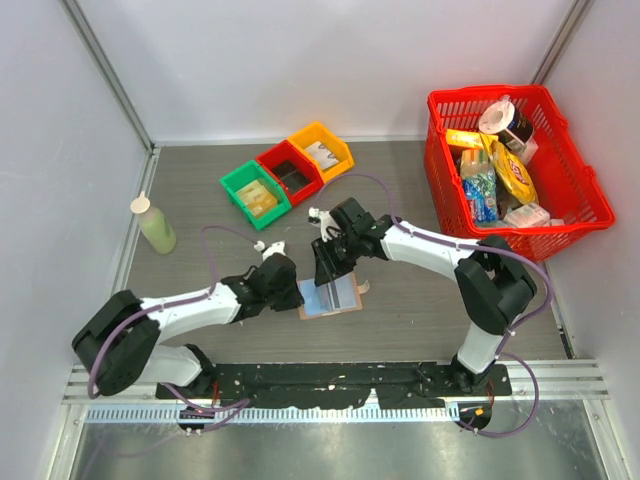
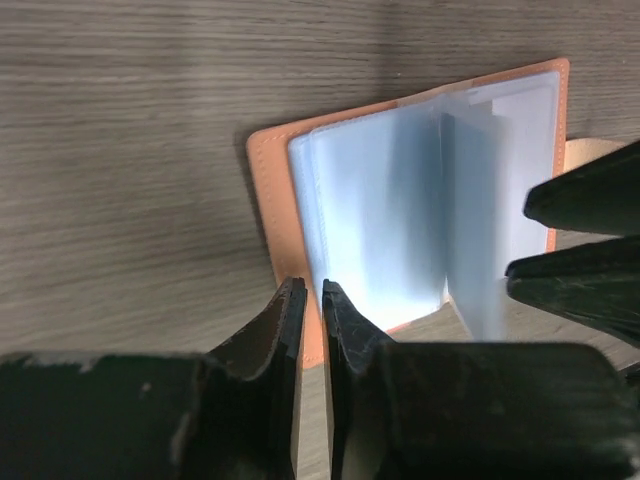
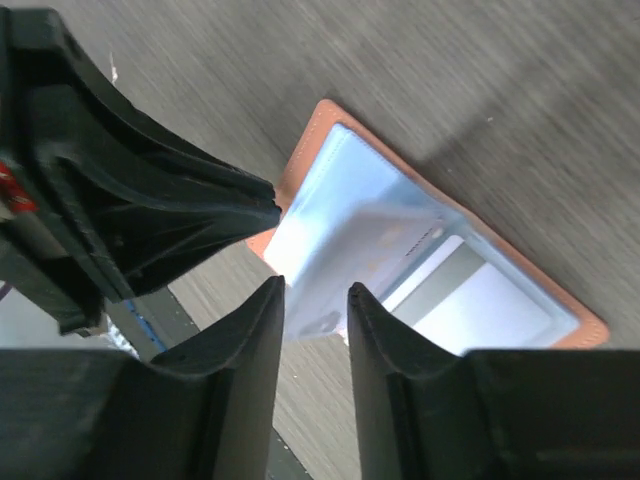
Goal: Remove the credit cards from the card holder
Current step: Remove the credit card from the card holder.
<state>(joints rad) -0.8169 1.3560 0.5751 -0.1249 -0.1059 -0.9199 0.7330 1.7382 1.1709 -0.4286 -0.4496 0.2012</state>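
Tan-orange card holder (image 1: 338, 298), spread open and flat on the grey wood-grain table (image 1: 200, 200), just ahead of the arm bases and between the tips of both arms. Inside it, pale blue-grey clear sleeves, with one sleeve (image 3: 330, 235) raised away from the rest and standing partly upright near the fold.

Left gripper (image 2: 310, 295): narrow, almost closed, with only a thin slit between its two black fingers (image 2: 283, 335). Tips just over the holder's near left edge. A strip of the orange cover visible in the slit, but not clamped on that edge.

Right gripper (image 3: 308, 295): partly open, with a plain gap between its fingers (image 3: 255, 350). Tips poised at the free edge of the raised sleeve, the sleeve seen face-on across the gap. Impossible to tell whether the pads touch the sleeve.

Pale credit card (image 3: 400, 245) with faint dark marks, showing through the raised sleeve, inside the holder.

Well apart from all this: three small bins (image 1: 290, 172) in green, red and yellow at the back of the table, a red basket (image 1: 436, 165) of packaged goods to the right, and a pale green bottle (image 1: 155, 225) upright to the left.
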